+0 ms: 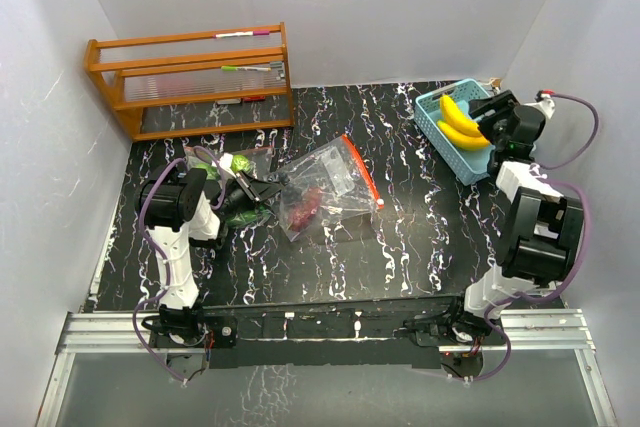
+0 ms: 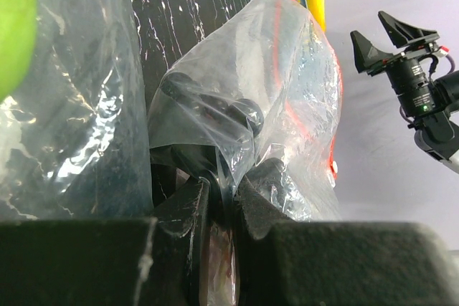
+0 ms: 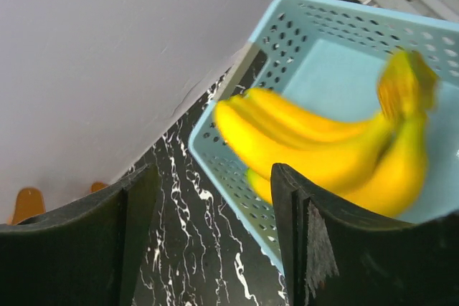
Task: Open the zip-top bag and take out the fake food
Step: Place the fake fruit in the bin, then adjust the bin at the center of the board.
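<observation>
Bananas (image 3: 323,148) lie in the light-blue basket (image 3: 315,19) at the far right of the black marbled table (image 1: 420,247). Your right gripper (image 3: 213,198) hangs just above them with its fingers apart and nothing clamped between them. The fruit is blurred in the wrist view, so you cannot tell whether a finger touches it. Your left gripper (image 2: 222,195) has its fingers pressed together on a fold of clear film at the left edge of the zip-top bag (image 1: 330,182). That bag lies crumpled in the middle of the table, with its red zip strip (image 1: 362,170) on the side towards the basket. A dark red lump (image 1: 303,209) shows through the plastic in the bag's near-left part. Close by your left arm, green pieces (image 1: 238,162) sit on or in another sheet of clear plastic (image 1: 262,159); you cannot tell which. A wooden rack (image 1: 190,77) stands in the far left corner, close behind the plastic with the green pieces.
</observation>
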Tool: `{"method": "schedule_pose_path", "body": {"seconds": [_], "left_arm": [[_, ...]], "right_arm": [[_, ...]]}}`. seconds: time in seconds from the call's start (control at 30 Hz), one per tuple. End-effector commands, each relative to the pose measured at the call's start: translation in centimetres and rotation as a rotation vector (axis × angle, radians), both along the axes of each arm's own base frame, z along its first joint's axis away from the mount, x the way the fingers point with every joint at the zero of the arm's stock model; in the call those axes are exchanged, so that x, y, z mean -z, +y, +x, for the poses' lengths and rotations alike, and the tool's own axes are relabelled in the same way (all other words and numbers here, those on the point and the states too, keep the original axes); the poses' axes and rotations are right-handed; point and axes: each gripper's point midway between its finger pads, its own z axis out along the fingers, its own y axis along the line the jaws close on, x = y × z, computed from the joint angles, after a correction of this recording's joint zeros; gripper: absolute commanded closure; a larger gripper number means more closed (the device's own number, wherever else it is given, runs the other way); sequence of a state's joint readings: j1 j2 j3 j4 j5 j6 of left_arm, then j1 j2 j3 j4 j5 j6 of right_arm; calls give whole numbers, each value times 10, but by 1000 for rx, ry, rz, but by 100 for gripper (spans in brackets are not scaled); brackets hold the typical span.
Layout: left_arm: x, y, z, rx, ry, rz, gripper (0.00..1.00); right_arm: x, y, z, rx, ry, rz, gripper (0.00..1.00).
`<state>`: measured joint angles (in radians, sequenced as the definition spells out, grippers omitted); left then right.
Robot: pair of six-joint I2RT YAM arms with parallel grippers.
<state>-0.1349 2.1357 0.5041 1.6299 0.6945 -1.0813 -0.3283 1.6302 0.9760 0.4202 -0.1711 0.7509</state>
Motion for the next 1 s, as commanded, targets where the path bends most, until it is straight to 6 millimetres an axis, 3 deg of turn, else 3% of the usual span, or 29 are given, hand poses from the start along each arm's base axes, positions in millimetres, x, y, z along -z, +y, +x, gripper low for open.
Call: {"method": "schedule_pose_path", "body": {"seconds": [0.0,0.13,0.37,0.53,0.67,0.83,0.97], "left_arm": [[-34,-3,8,5,-185,-19,100],[-35,-4,8,8,-186,-20,100],[-35,-4,8,10,-189,-17,100],[-34,-4,8,10,-187,-18,100],[-33,-4,7,11,-184,-16,100],[-34,-4,6,12,-186,-16,100],[-36,-4,5,13,-190,-16,100]], "right_arm": [[-38,26,20,-92,-84,-144,37],[-17,42,26,-126,-22,-163,44],[36,46,32,-151,96,-152,68],[77,61,37,-219,196,-146,69],[104,88,39,-330,238,-100,69],[112,128,39,-416,248,-119,69],[97,139,41,-432,219,-140,69]]}}
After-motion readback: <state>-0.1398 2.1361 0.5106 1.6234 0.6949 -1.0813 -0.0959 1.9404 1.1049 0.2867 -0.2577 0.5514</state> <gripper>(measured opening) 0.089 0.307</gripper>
